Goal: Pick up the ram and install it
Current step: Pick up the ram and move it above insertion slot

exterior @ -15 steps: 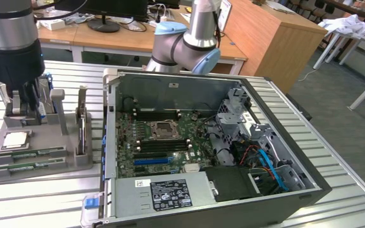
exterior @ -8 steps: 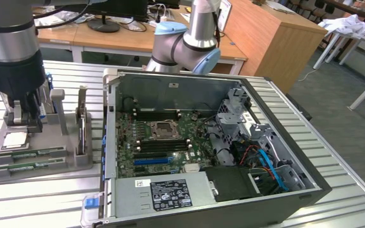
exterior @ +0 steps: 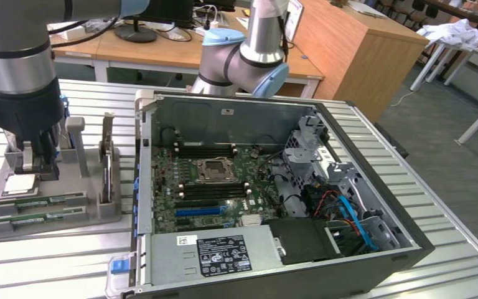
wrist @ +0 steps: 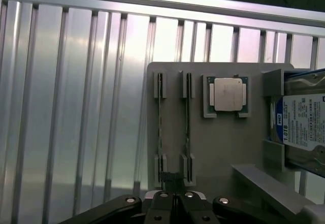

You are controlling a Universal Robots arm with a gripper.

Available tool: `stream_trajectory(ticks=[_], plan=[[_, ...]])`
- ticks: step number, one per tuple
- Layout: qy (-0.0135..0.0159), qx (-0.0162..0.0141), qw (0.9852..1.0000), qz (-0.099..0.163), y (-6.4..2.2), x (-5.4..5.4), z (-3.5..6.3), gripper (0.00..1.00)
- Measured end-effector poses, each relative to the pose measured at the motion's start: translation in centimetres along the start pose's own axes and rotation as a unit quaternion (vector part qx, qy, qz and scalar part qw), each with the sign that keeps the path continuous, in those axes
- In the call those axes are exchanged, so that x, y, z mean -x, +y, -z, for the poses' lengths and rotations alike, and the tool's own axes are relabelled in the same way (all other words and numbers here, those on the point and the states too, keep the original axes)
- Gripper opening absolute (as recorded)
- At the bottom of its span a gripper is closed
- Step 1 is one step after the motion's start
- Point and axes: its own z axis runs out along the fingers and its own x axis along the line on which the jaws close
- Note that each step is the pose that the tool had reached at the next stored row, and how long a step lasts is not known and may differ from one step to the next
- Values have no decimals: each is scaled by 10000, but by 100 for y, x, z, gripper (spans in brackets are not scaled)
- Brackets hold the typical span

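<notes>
Two ram sticks lie in slots of the grey holder (exterior: 98,215): the ram (exterior: 38,202) and its twin (exterior: 35,219). From the wrist they appear edge-on as thin strips, the ram (wrist: 160,127) beside the other (wrist: 188,127). My gripper (exterior: 38,169) hangs just above the holder's back part, near the processor chip (exterior: 20,182). In the wrist view the gripper (wrist: 174,186) is shut with nothing between its fingers, and its tips sit over the near ends of the two sticks.
An open computer case (exterior: 372,187) lies on the slatted table, its motherboard (exterior: 214,187) showing black memory slots (exterior: 214,190). On the holder are the processor chip (wrist: 227,94) and a blue-labelled hard drive (wrist: 304,127). A second arm (exterior: 243,59) stands behind the case.
</notes>
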Motion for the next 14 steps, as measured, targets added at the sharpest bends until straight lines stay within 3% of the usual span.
stream_trajectory(ticks=[14], plan=[[-3,-7,9999,-140,-121,-21,-252,10]])
